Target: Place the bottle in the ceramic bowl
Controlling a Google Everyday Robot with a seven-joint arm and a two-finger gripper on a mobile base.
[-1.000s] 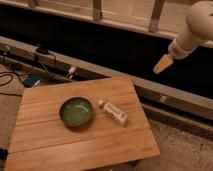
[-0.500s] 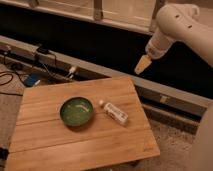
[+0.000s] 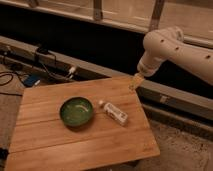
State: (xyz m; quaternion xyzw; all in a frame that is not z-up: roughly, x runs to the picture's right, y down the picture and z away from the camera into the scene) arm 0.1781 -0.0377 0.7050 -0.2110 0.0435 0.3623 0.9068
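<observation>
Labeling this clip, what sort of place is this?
Probably a robot test lab: a wooden table with a ceramic bowl and bottle, loose cables beside it, the gripper hovering over the table's far right edge.

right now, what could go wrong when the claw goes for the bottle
1. The bottle lies on its side, so an off-centre pinch could roll it away.
2. Its cap end is close to the ceramic bowl; a wide approach might knock the rim and shift the bowl.
3. The claw hangs open near the table's back edge, beyond the bottle; a low path in could clip that edge.
</observation>
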